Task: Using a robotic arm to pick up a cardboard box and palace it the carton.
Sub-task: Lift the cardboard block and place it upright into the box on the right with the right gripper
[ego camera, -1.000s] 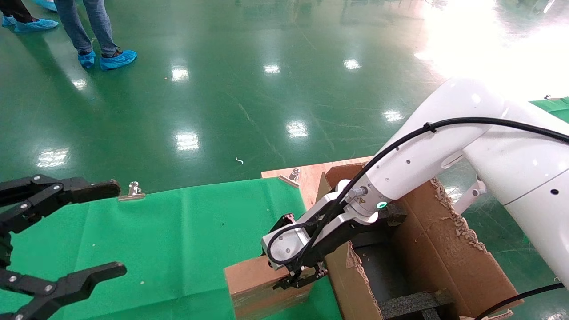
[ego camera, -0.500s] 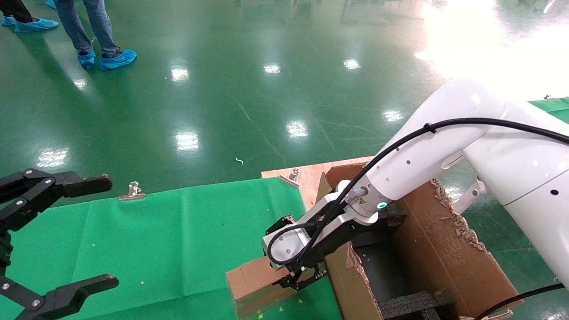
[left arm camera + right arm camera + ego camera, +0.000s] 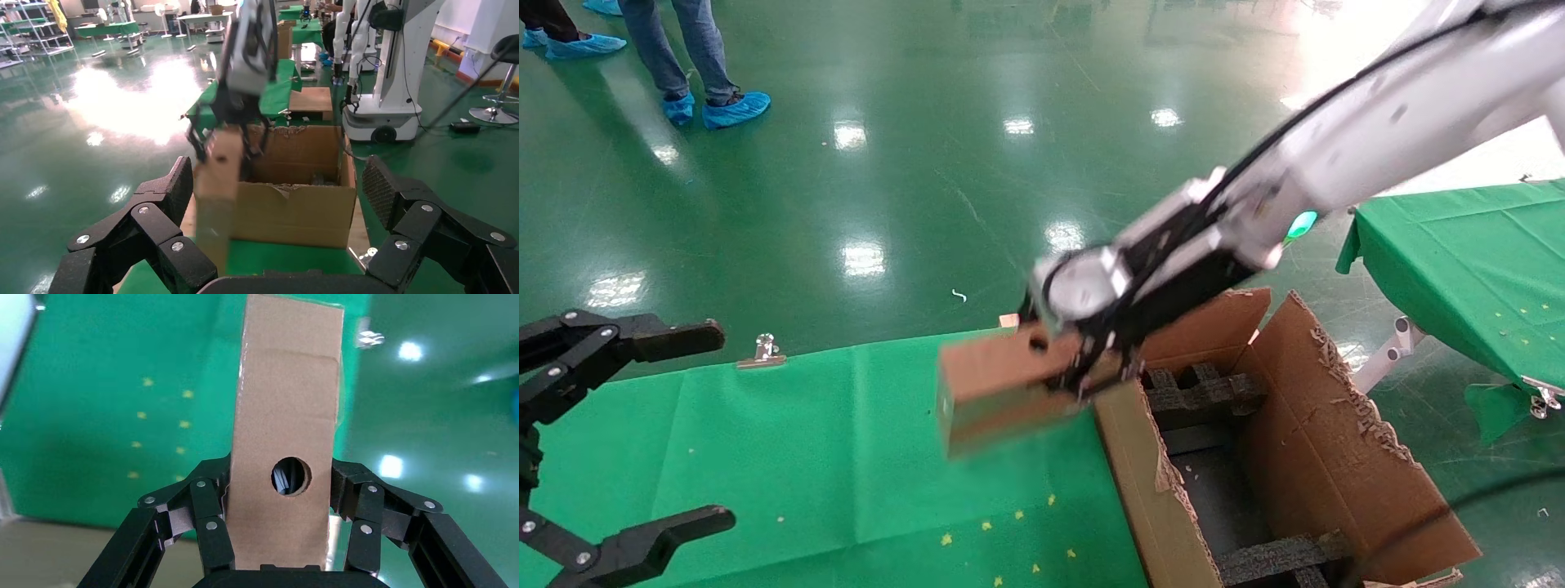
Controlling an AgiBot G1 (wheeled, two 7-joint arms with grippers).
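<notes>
Above green table [image 3: 846, 425]: cardboard box [image 3: 997, 392] inside right claw [image 3: 1091, 371]

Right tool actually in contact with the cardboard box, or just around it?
Touching. The right wrist view shows the right tool with its fingers pressed against both sides of the cardboard box, no gap; the head view shows the box held off the green cloth.

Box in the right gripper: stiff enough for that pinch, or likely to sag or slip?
Probably stiff: the box keeps flat faces and straight edges between the right gripper fingers. Likely light, since it hangs mostly beyond the gripper without visible droop. Slip seems possible: the fingers press plain cardboard at one end only.
</notes>
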